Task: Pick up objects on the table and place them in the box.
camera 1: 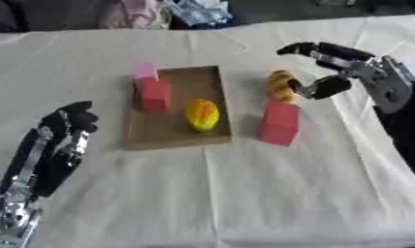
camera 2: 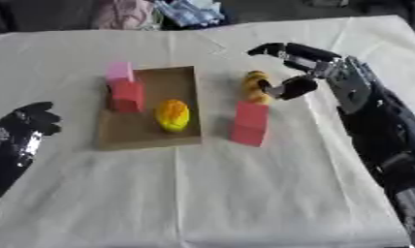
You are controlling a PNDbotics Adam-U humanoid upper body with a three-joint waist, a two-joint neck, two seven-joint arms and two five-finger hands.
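Left hand (camera 1: 62,133) relaxed low, right hand (camera 1: 343,68) wide, thumb perhaps touching orange-yellow object (camera 1: 281,85).

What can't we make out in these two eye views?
- Whether the right hand touches the orange-yellow ridged object: its thumb covers the object's right side in both views.
- What that ridged object is: blurred.
- Whether the pale pink block sits inside the shallow brown cardboard box or on its rim: the red block hides its base.
- The left hand: forearm cut by the right eye view's left edge.
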